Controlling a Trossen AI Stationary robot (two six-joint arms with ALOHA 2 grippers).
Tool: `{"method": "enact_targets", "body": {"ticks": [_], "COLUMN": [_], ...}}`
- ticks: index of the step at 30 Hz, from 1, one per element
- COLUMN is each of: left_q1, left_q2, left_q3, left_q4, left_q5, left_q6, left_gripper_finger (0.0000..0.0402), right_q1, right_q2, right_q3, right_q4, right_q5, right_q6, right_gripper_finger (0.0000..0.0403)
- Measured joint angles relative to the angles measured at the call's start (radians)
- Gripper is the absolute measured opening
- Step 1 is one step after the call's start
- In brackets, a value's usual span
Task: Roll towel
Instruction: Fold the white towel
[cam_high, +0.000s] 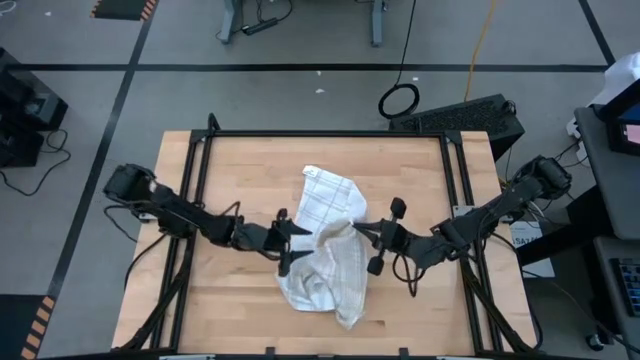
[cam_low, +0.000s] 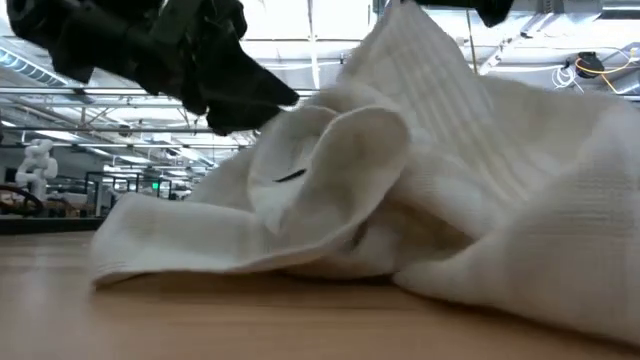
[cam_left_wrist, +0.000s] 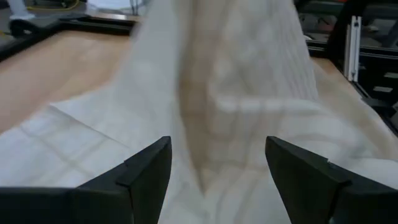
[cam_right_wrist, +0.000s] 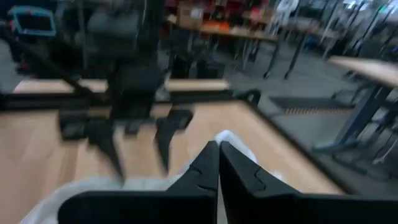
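White towel (cam_high: 325, 245) bunched mid-table between both grippers

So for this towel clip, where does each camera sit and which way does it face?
High view: overhead, straight down on the table; both arms, left pincer, right pincer, towel between.
Low view: table height, level into the room; towel fills it, one dark arm above.
Left wrist view: over open fingers onto the towel.
Right wrist view: past the shut right pincer toward the left pincer.
All four share the towel.
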Motion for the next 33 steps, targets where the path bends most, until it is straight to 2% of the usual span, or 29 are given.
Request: {"method": "enact_targets", "body": {"ticks": [5,8,11,15,17,23,25,29,31,33], "left_q1": [-0.014,-0.018,-0.031,-0.031,-0.024,0.026,0.050,0.082,0.079,0.067], "left_q2": [0.128,0.176,0.184,0.170,0.148,0.044,-0.005,-0.052,-0.045,-0.020], "left_q3": [0.002,0.002,0.002,0.003,0.003,0.003,0.003,0.003,0.003,0.004], "left_q4": [0.067,0.070,0.072,0.067,0.054,-0.075,-0.139,-0.152,-0.160,-0.190], "left_q5": [-0.052,-0.063,-0.064,-0.063,-0.064,-0.057,0.014,0.225,0.262,0.255], "left_q6": [-0.027,-0.017,0.033,0.119,0.167,0.242,0.238,0.139,0.094,0.042], "left_gripper_finger": [0.0261,0.0239,0.0174,0.0045,0.0013,0.0004,0.0004,0.0017,0.0029,0.0046], "right_q1": [-0.021,-0.025,-0.020,-0.010,-0.009,0.000,0.008,0.010,0.009,0.009], "right_q2": [0.000,0.000,0.000,0.000,0.000,0.000,0.000,0.000,0.000,0.000], "right_q3": [0.000,0.000,0.000,0.000,0.000,0.000,0.000,0.000,0.000,0.000], "right_q4": [0.052,0.035,-0.013,-0.084,-0.119,-0.206,-0.226,-0.236,-0.232,-0.208], "right_q5": [-0.004,-0.008,-0.018,-0.056,-0.088,-0.169,-0.166,-0.161,-0.144,-0.095], "right_q6": [-0.068,-0.058,-0.014,0.061,0.109,0.244,0.272,0.292,0.289,0.261], "right_gripper_finger": [0.0000,0.0000,0.0000,0.0000,0.0000,0.0000,0.0000,0.0000,0.0000,0.0000]}}
